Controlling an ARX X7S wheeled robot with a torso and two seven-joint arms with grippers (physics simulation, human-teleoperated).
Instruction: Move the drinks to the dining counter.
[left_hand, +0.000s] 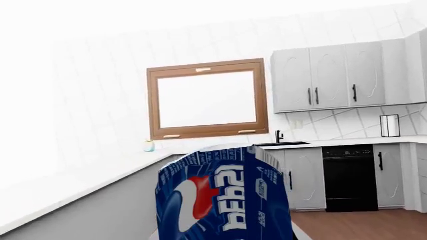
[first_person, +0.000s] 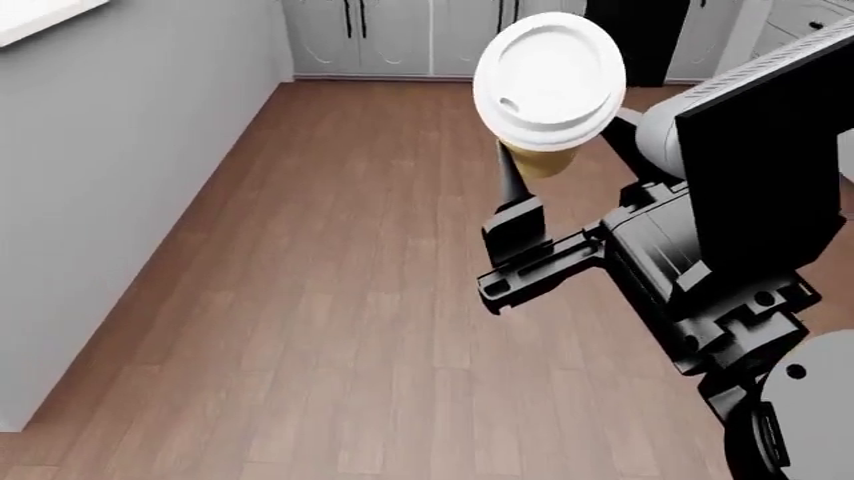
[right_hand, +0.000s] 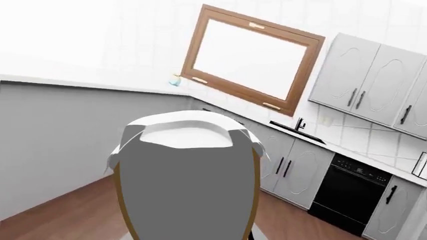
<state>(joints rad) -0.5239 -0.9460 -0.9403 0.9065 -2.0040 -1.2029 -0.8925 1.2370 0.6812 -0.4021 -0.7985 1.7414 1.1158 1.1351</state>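
Right gripper (first_person: 534, 190) closed on the coffee cup (first_person: 547, 150), held high at 12 o'clock over the floor: light, crushable wall, grip low. Soda can (left_hand: 223, 197) fills the left wrist view; left claw's state unclear.

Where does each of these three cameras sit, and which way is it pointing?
Head view: up on the robot's head, looking down at the wood floor; the right arm carries the coffee cup.
Left wrist view: by the left arm's end, facing the window past the soda can; no fingers visible.
Right wrist view: by the right arm's end, behind the cup, facing the same window; both wrist views share the black dishwasher.
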